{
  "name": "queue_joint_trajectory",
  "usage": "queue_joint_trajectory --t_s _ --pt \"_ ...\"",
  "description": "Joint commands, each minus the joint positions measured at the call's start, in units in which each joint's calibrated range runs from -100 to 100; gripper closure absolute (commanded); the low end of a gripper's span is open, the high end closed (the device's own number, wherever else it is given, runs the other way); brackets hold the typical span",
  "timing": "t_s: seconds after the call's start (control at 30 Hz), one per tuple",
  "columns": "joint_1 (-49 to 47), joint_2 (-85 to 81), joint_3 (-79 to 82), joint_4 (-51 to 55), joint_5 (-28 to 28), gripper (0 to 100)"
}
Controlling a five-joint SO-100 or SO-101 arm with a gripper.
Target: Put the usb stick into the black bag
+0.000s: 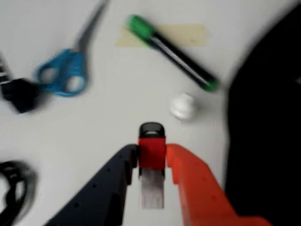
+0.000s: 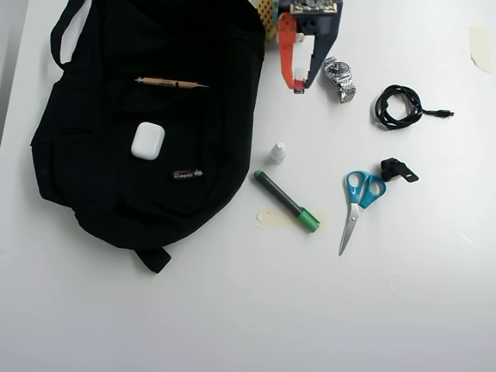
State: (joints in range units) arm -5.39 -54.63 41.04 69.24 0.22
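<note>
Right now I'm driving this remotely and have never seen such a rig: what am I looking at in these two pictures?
It is a small tabletop robot arm. The wrist view rides on the arm, looking past its claw, one finger dark, one orange. The claw is pinching the usb stick.

The overhead view looks straight down: the arm sits at the top, the black bag lies at left with a pencil, a white case and a small dark stick on it.

On the white table: marker, scissors, small white bottle, watch, coiled cable, black clip.
</note>
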Motion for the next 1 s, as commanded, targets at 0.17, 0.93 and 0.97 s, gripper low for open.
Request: queue_joint_trajectory --t_s 0.17,0.93,0.97 --pt "22.5 -10.2 1.5 1.3 -0.1 98" --pt "34.1 36.0 -16.2 -22.3 1.5 94" --pt "30.8 32.3 -14.5 -21.4 3.8 98"
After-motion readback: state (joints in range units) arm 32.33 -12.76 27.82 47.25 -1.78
